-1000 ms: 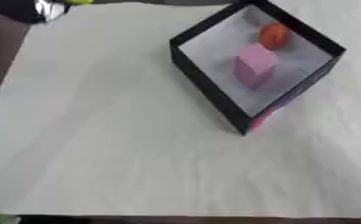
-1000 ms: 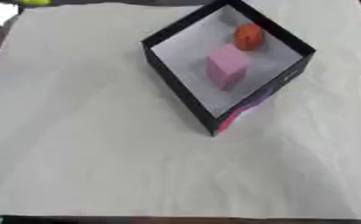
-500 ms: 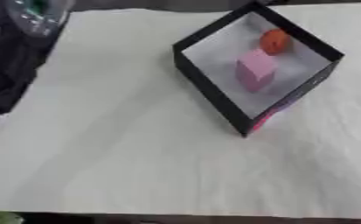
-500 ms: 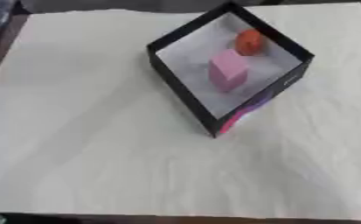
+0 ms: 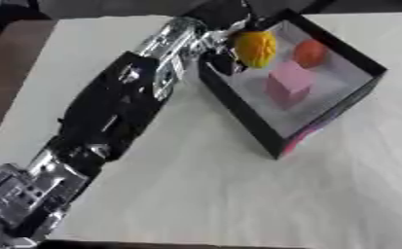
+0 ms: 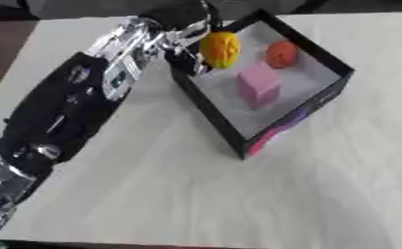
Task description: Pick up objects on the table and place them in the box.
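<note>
The left hand (image 5: 224, 29) grips a yellow round object (image 5: 255, 47) over the left corner of the black box (image 5: 238, 104). Inside the box lie 1 pink cube (image 5: 288, 83) and 1 orange ball (image 5: 309, 53).

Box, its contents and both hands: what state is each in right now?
Box: open-topped, upright on the table.
Pink block: lying inside the box.
Orange ball: inside the box, at its far side.
Yellow object: held over the box's left corner.
Left hand: shut on the yellow object.
Right hand: not in view.
</note>
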{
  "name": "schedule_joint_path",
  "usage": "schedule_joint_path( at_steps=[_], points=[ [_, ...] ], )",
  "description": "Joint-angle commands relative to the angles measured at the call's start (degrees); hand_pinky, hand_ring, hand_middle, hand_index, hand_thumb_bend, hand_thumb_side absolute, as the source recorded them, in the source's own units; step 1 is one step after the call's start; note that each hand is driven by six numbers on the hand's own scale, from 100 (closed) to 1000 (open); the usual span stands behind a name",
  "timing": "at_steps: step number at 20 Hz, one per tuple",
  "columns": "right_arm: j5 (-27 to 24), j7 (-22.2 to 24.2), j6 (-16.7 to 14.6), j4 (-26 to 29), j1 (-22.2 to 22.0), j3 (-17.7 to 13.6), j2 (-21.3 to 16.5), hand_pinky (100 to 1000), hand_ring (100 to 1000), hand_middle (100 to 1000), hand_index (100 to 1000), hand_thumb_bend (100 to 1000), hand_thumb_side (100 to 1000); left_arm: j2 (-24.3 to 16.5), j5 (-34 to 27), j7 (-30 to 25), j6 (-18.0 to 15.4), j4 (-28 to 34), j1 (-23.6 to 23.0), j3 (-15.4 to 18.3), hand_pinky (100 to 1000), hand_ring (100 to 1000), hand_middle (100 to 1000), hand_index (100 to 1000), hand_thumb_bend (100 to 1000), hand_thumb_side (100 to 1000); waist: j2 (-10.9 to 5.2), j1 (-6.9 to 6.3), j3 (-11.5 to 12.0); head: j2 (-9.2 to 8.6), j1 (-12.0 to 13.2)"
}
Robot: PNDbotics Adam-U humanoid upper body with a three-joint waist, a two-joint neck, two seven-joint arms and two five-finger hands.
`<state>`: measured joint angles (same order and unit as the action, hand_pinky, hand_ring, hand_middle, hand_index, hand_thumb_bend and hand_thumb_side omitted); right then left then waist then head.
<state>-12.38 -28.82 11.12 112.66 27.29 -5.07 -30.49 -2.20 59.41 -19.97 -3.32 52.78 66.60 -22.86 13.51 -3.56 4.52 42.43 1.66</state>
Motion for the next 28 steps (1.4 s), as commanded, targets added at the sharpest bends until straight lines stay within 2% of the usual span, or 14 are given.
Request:
schedule_joint_path(
  at_steps=[1, 2, 3, 6, 7, 9, 10, 12, 16, 20, 21, 24, 28],
  points=[
    [0.1, 0.0, 0.2, 1.0, 0.4, -0.2, -0.6, 890, 855, 821, 915, 236, 323, 0.1, 1.1, -1.2, 0.6, -1.5, 0.3, 1.1, 798, 778, 750, 826, 555, 221, -0.63, 0.72, -0.1, -0.58, 0.2],
    [0.1, 0.0, 0.3, 0.9, 0.2, -0.2, -0.5, 890, 855, 821, 915, 236, 325, 0.0, 1.0, -1.7, 1.2, -1.6, 0.2, 1.4, 815, 808, 784, 879, 678, 378, -0.63, 0.67, -0.1, -0.48, 0.1],
    [0.2, -0.1, 0.3, 0.9, 0.1, -0.2, -0.5, 889, 854, 821, 915, 237, 326, -0.2, 0.9, -2.1, 1.8, -1.6, 0.3, 1.7, 848, 839, 814, 918, 809, 488, -0.65, 0.64, 0.0, -0.39, 0.0],
    [0.3, -0.2, 0.4, 0.8, -0.1, -0.2, -0.4, 889, 854, 820, 915, 238, 325, -1.0, 1.1, -1.7, 4.9, 0.7, 0.2, 2.7, 855, 842, 824, 936, 885, 528, -0.72, 0.55, 0.2, -0.22, -0.7],
    [0.3, -0.2, 0.3, 0.8, -0.1, -0.2, -0.5, 889, 854, 820, 915, 238, 324, -1.4, 1.0, -1.1, 6.2, 2.0, 0.3, 3.2, 853, 840, 824, 937, 884, 527, -0.75, 0.55, 0.2, -0.16, -0.8],
    [0.3, -0.4, 0.3, 0.9, -0.1, -0.3, -0.6, 889, 854, 820, 914, 238, 322, -2.3, -0.3, 0.1, 8.6, 5.3, 0.3, 4.3, 841, 830, 820, 930, 852, 517, -0.84, 0.54, 0.3, -0.02, -1.1],
    [0.3, -0.5, 0.2, 0.9, -0.2, -0.4, -0.6, 889, 853, 820, 914, 238, 322, -3.0, -1.3, 0.6, 9.6, 7.4, 0.5, 4.7, 830, 821, 814, 918, 794, 499, -0.89, 0.53, 0.4, 0.03, -1.3],
    [0.2, -0.7, 0.2, 1.0, -0.3, -0.5, -0.7, 888, 853, 819, 914, 238, 321, -4.7, -3.5, 1.1, 11.5, 11.8, 0.7, 5.4, 819, 814, 810, 912, 756, 483, -0.98, 0.49, 0.6, 0.17, -1.6],
    [0.2, -1.2, 0.0, 1.2, -0.8, -0.8, -1.1, 888, 853, 819, 914, 239, 318, -10.3, -9.0, 2.4, 14.9, 23.0, 0.4, 7.4, 786, 791, 799, 891, 642, 427, -1.27, 0.29, 1.4, 1.37, -2.5],
    [0.1, -1.3, -0.1, 1.4, -0.9, -0.9, -1.3, 888, 853, 819, 914, 239, 318, -12.7, -12.1, 2.4, 17.9, 28.6, -0.4, 7.5, 786, 791, 799, 891, 642, 427, -1.32, 0.22, 1.5, 1.67, -2.7],
    [0.2, -1.4, 0.0, 1.3, -1.1, -1.0, -1.4, 888, 853, 820, 915, 240, 323, -12.9, -12.4, 2.3, 18.3, 29.2, -0.6, 7.6, 734, 748, 790, 869, 497, 400, -1.43, 0.18, 1.6, 1.68, -3.5],
    [1.1, -2.8, 0.0, 0.6, -4.0, -2.6, -2.1, 888, 853, 821, 915, 239, 325, -16.3, -14.5, 4.2, 18.3, 32.8, -2.9, 10.8, 716, 736, 788, 867, 458, 391, -2.04, 0.66, 4.6, 1.69, -7.9],
    [1.6, -3.9, -0.2, 1.1, -5.7, -3.4, -1.9, 888, 853, 821, 915, 239, 327, -22.6, -18.5, 8.0, 16.5, 39.1, -8.7, 17.1, 695, 721, 780, 863, 434, 399, -1.83, 1.62, 5.7, 1.69, -9.4]
  ],
)
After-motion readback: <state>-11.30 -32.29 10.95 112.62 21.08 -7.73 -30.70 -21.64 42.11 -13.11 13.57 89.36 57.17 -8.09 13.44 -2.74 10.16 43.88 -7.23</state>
